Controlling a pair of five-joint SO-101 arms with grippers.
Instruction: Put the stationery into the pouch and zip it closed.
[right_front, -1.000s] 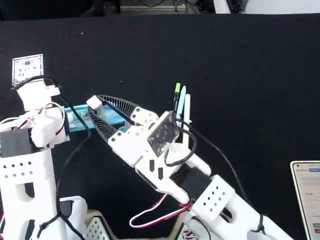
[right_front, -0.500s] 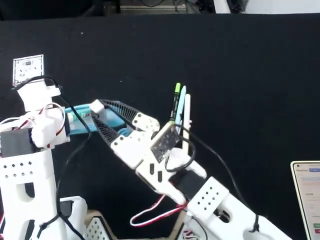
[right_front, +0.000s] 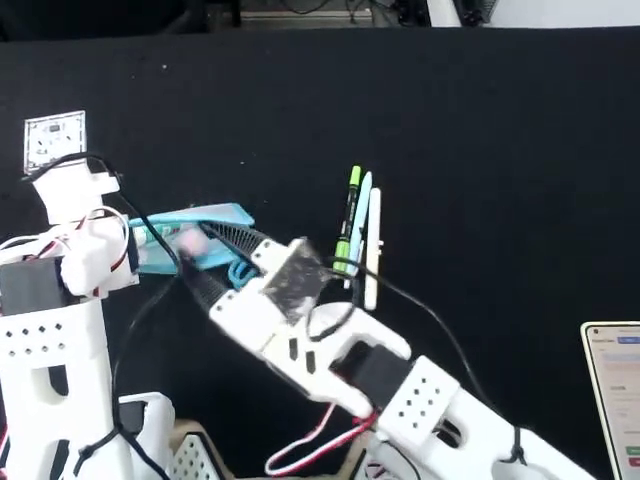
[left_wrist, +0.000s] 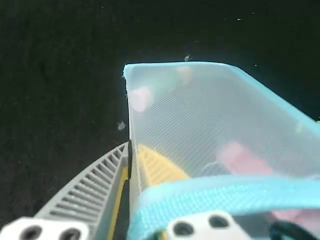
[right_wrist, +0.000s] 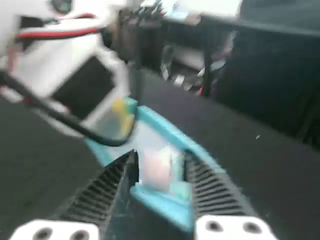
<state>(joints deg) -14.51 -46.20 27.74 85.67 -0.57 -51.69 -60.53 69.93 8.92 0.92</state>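
At the left, the left gripper (left_wrist: 131, 162) is clamped on the rim of the pouch (right_front: 215, 215). The right gripper (right_wrist: 159, 158), letting go of a pink eraser (right_wrist: 156, 174), sits at the pouch mouth. Three pens (right_front: 355, 225) lie on the table (right_front: 500, 150) just right of it.

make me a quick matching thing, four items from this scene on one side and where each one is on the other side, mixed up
Things:
1 pouch
2 green pen
3 white pen
4 square tag

Places:
a mounted on the left arm
b pen lying nearest the pouch
c clamped in the left gripper
d pen lying farthest from the pouch

Pairs: 1-c, 2-b, 3-d, 4-a
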